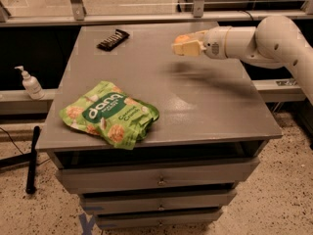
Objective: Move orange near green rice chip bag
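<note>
So the gripper (188, 47) hovers over the far right bit of the table (146, 67), fingers clamped on the orange (182, 38). Well apart, the green rice chip bag (110, 114) lies near left.

Surface finishes about the gripper (185, 48), poised over the table's (205, 106) far right.
Gripper: smooth cream plastic, clasping the smooth-skinned orange (182, 38); table beneath: matt grey, faint sheen; green rice chip bag (110, 114), left and nearer: crinkled glossy film.
</note>
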`<action>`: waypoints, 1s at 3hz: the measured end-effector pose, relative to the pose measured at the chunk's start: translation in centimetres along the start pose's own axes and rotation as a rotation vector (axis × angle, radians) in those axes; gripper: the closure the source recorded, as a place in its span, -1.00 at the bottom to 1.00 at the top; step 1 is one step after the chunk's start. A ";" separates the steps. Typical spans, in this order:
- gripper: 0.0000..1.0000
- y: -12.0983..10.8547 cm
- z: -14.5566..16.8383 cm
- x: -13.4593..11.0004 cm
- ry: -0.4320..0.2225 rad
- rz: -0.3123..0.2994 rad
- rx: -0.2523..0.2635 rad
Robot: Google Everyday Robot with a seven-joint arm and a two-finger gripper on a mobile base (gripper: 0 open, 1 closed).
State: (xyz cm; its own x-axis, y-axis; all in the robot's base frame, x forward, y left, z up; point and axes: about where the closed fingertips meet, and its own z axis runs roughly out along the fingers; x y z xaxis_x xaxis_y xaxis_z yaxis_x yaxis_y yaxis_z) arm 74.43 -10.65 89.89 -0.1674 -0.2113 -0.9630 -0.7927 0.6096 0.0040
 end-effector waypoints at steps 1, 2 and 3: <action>1.00 0.0 0.0 0.0 0.000 0.000 0.000; 1.00 1.5 1.3 0.7 0.011 0.000 -0.080; 1.00 5.6 1.7 1.6 0.016 0.002 -0.192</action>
State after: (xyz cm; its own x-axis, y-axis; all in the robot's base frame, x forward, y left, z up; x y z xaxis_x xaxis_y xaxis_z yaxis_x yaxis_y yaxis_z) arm 70.72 -6.28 87.95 -0.1769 -0.2236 -0.9585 -0.8894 0.4534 0.0583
